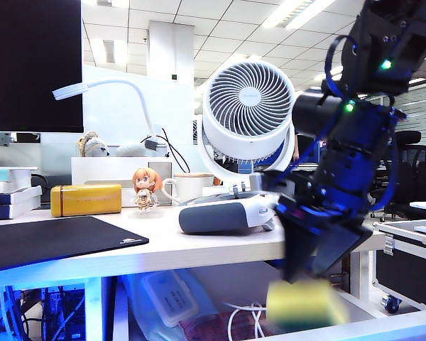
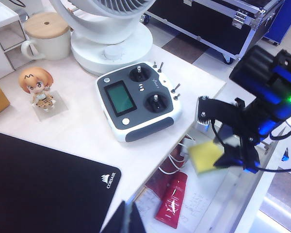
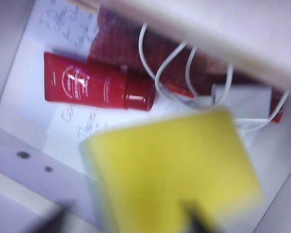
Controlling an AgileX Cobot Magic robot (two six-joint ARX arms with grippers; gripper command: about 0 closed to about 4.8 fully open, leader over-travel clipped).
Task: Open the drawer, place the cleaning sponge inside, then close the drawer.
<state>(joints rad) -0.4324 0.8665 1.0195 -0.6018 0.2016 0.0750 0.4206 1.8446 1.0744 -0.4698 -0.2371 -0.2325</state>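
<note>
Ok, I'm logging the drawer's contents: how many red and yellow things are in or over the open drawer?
Red: 2, tube and patterned pouch.
Yellow: 1, cleaning sponge, just below the right claw, over the drawer.
Total: 3.
Left claw hangs above the desk edge, by the black mat.

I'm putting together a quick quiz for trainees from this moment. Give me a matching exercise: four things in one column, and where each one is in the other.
Things:
1. sponge
2. red tube
3. figurine
4. remote controller

Places:
A. lying inside the open drawer
B. on the desk in front of the fan
C. below the right pincer, above the drawer
D. on the desk near the mug

Pairs: 1-C, 2-A, 3-D, 4-B
</note>
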